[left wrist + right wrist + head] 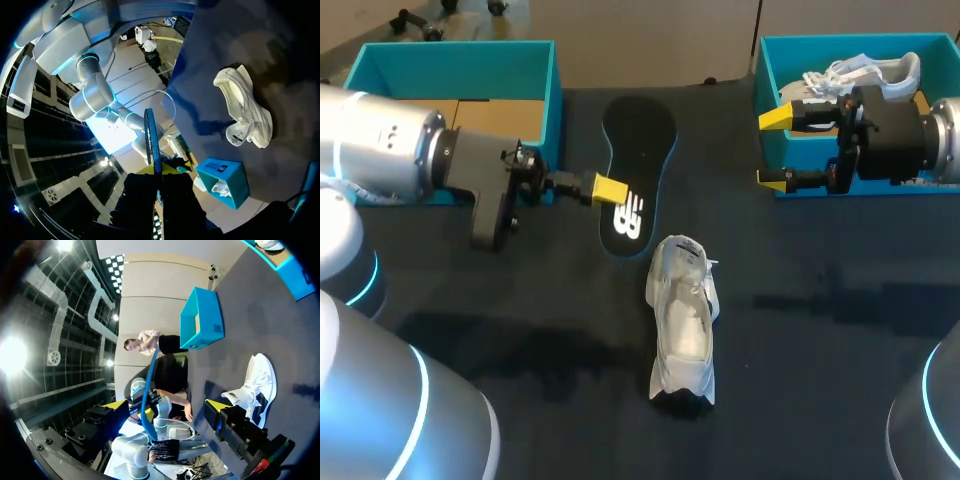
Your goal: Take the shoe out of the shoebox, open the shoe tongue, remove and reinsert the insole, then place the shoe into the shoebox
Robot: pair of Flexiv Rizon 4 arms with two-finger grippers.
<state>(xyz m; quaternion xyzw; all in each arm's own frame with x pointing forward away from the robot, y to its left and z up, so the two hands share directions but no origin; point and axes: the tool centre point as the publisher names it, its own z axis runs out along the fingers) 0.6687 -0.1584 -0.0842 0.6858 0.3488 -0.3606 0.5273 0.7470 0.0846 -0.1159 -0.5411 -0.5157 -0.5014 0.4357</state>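
The white shoe [683, 325] lies on the dark table with its opening up, also in the left wrist view [245, 112] and the right wrist view [257, 385]. My left gripper [610, 190] is shut on the heel end of the black, blue-edged insole [638, 150], holding it above the table beyond the shoe. In the left wrist view the insole [151, 142] stands edge-on between the fingers of the left gripper [157, 172]. My right gripper [772, 150] hangs open and empty at the near left corner of the right teal shoebox [770, 60]; its fingers [216, 404] stand wide apart.
A second white shoe [865, 75] lies in the right shoebox. A left teal shoebox [455, 60] with a cardboard floor stands at the far left, also in the right wrist view [200, 320]. Bare dark table surrounds the shoe.
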